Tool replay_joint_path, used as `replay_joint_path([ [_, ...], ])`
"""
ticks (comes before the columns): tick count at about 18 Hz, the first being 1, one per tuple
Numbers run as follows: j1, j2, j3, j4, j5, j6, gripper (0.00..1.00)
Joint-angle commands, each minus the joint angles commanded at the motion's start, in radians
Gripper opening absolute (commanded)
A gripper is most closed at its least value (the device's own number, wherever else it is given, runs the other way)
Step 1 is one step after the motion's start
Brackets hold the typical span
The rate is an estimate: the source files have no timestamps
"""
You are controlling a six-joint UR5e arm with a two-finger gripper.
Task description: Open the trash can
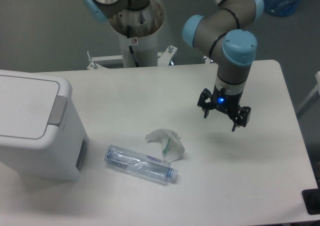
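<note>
Trash can [35, 126] lid down, left side cut off by frame edge.

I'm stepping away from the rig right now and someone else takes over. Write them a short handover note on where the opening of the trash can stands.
Gripper: open, empty, pointing down above the right part of the table, touching nothing.
Trash can: at the table's left edge, far from the gripper. Its flat lid lies closed; the grey push tab is on the lid's right side, facing the gripper.
Also on the table: a clear plastic bottle lying on its side and a crumpled paper, both between gripper and can.
Done: nothing visible yet.
Left: move across to the can, probably press the tab, and get the lid open.
</note>
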Motion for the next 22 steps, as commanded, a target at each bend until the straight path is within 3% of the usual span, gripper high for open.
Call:
replay_joint_path([
  [2,-0.018,0.018,0.000,0.000,-0.043,-0.103,1.00],
  [5,-0.066,0.032,0.006,0.000,-0.066,-0.139,1.00],
  [10,-0.081,0.094,0.014,0.000,-0.230,-0.339,1.00],
  [16,-0.100,0.121,0.017,0.000,-0.290,-0.376,1.00],
  [22,-0.114,0.169,0.047,0.000,-0.455,-0.531,1.00],
])
